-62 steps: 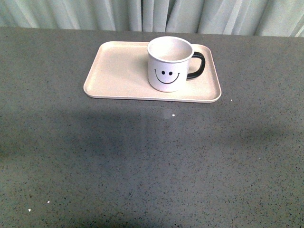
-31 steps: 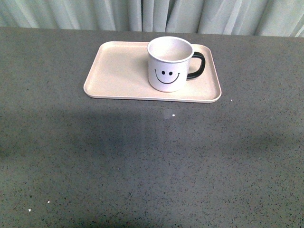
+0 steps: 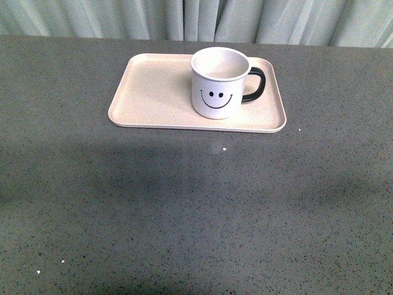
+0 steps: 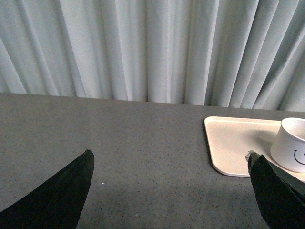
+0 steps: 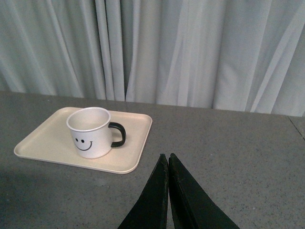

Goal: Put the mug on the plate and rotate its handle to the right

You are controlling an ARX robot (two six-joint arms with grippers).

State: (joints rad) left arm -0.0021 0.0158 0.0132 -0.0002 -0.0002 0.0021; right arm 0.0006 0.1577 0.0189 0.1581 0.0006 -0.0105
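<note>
A dark grey speckled stone-look tabletop (image 3: 196, 203) runs back to pale grey-white pleated curtains (image 3: 196, 18). On it lies the flat pale beige rectangular plate (image 3: 153, 92) with rounded corners and a low rim. The white cylindrical mug (image 3: 218, 83) with a black smiley face stands upright on the plate, empty inside, its glossy black loop handle (image 3: 255, 85) pointing right in the front view.

The left gripper (image 4: 171, 191) is spread wide over bare tabletop, gripping nothing — the plate's corner and the mug lie near one fingertip. The right gripper (image 5: 168, 160) has its fingers pressed together, empty, with the plate and mug ahead of its tips, apart from them.
</note>
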